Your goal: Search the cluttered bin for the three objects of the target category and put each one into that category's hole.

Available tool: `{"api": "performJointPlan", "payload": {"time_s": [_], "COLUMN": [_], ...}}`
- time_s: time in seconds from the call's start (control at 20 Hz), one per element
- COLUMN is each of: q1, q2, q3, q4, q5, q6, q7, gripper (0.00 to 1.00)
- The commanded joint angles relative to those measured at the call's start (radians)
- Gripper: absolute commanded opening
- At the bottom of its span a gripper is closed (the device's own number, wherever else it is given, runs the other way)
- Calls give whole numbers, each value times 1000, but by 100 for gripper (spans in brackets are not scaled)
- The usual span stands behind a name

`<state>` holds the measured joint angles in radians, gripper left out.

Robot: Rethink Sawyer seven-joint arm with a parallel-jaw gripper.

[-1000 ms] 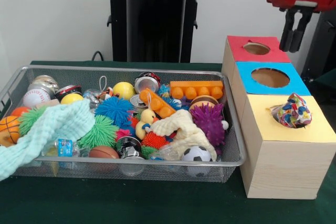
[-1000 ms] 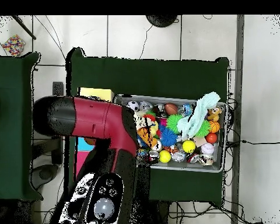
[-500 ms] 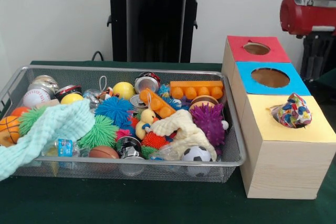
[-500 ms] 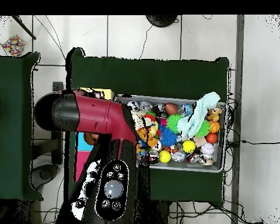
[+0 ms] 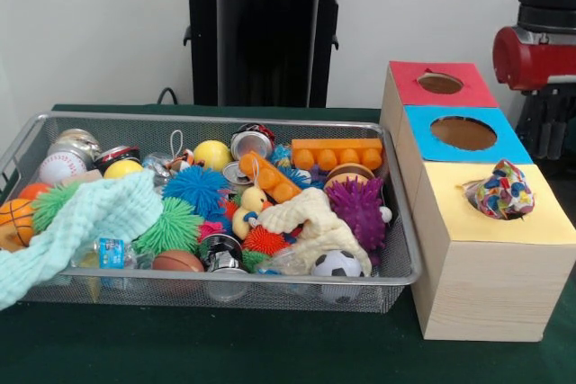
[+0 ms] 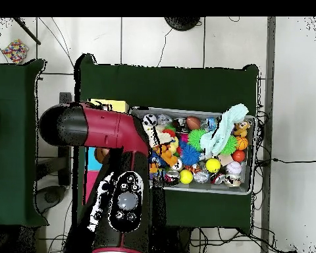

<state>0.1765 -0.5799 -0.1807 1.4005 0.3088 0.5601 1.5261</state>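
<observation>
- So, the wire mesh bin [image 5: 396, 254] sat on the dark green table [image 5: 225, 348], packed with toys, and the wooden box [image 5: 490, 290] with three holes stood just beside it on the right in the front view.
- The box top had a red panel [image 5: 438, 84] farthest back, a blue panel [image 5: 463, 134] in the middle and a yellow panel [image 5: 499, 204] nearest the camera. The red and blue holes looked open.
- A colourful patterned cloth bundle [image 5: 500, 190] sat on the yellow panel's hole, sticking up out of it, only partly down inside.
- In the bin: a mint green knitted cloth [image 5: 85, 222] draped over the left side and hanging over the rim, a cream cloth [image 5: 315, 222] toward the right, a purple spiky ball [image 5: 357, 209] next to it, a blue spiky ball [image 5: 195, 188], a green spiky ball [image 5: 171, 227], and a small soccer ball [image 5: 337, 264] against the front wall.
- Also an orange building block [image 5: 337, 153] along the back, a yellow ball [image 5: 212, 155], a rubber duck [image 5: 249, 209], a baseball [image 5: 61, 168] and a basketball [image 5: 15, 213] at the far left.
- The red and black arm [image 5: 535, 47] was at the right edge of the front view, behind the box and off to its side. In the overhead view the arm [image 6: 105, 132] covered most of the box and the bin's near end.
- The gripper [image 5: 545, 123] hung below the red part as a dark shape, well apart from the bundle; honestly couldn't tell if it was spread or closed.
</observation>
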Motion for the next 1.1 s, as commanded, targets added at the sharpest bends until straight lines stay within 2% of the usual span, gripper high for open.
{"api": "performJointPlan", "payload": {"time_s": [0.05, 0.25, 0.55, 1.1], "q1": [-13, -4, 11, 1], "q2": [73, 74, 82, 148], "q3": [49, 33, 8, 36], "q4": [51, 52, 20, 18], "q5": [-66, -89, -113, -83], "q6": [-25, -46, -21, -79], "q7": [133, 141, 160, 217], "gripper": [0, 0, 0, 0]}}
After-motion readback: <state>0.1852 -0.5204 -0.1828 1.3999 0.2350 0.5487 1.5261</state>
